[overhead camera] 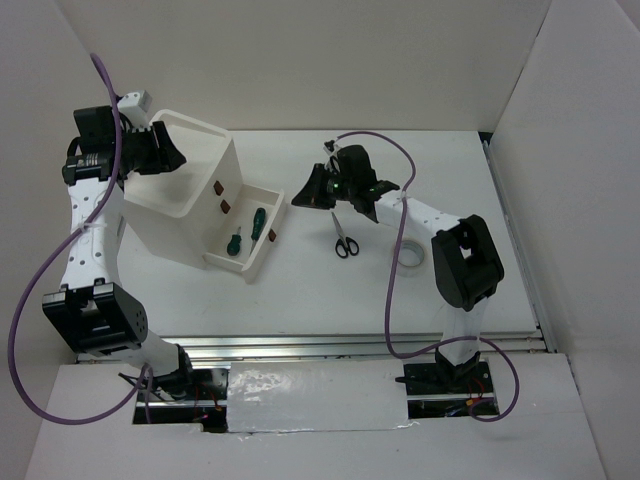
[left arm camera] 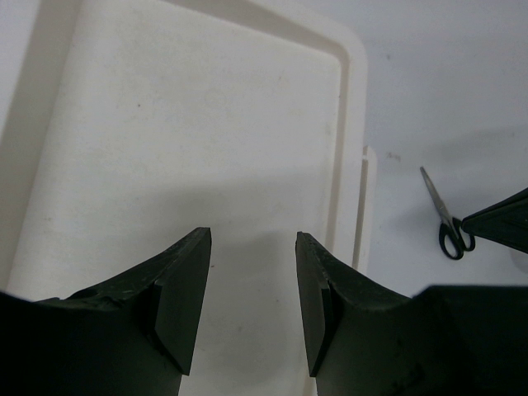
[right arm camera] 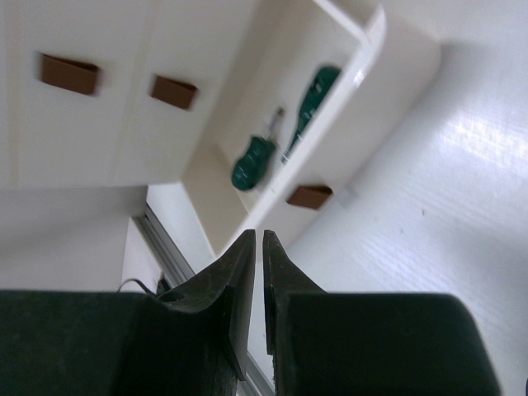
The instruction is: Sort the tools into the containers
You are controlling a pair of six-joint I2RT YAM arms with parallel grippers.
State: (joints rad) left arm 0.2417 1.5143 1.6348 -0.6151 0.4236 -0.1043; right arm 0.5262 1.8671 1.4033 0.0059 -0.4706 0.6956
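Observation:
The white cabinet (overhead camera: 175,200) stands at the left with its lowest drawer (overhead camera: 225,263) pulled open. Both green-handled screwdrivers lie in that drawer, the short one (overhead camera: 235,242) and the longer one (overhead camera: 257,223). They also show in the right wrist view, short (right arm camera: 253,161) and longer (right arm camera: 312,99). The black-handled scissors (overhead camera: 344,238) and the white tape roll (overhead camera: 408,255) lie on the table. My left gripper (overhead camera: 170,152) is open and empty over the cabinet's top face (left arm camera: 190,132). My right gripper (overhead camera: 305,193) is shut and empty, just right of the open drawer (right arm camera: 363,99).
Two shut drawers show red-brown handles (right arm camera: 70,73) (right arm camera: 173,91); the open drawer's handle (right arm camera: 309,195) faces my right gripper. White walls enclose the table on three sides. A metal rail (overhead camera: 350,345) runs along the near edge. Scissors (left arm camera: 445,219) show in the left wrist view.

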